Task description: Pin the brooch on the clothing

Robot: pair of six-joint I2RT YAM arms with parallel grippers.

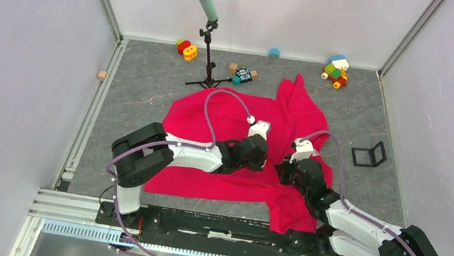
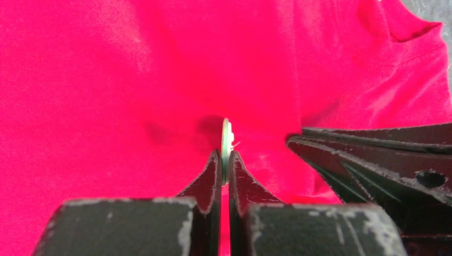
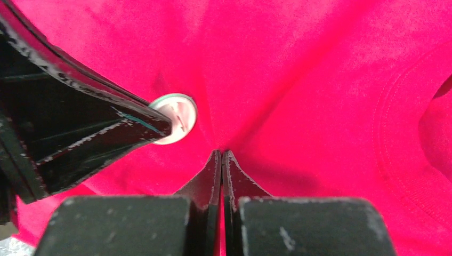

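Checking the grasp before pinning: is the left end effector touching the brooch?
Touching. The left wrist view shows the brooch edge-on, pinched between both fingers of the left end effector, no gap either side.

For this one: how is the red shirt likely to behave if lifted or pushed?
Probably floppy: the shirt lies rumpled, with creases fanning from the shut right fingers. Likely light, bunching rather than sliding if pushed, judging by its folded edges. It may give little backing against the brooch held by the left fingers.
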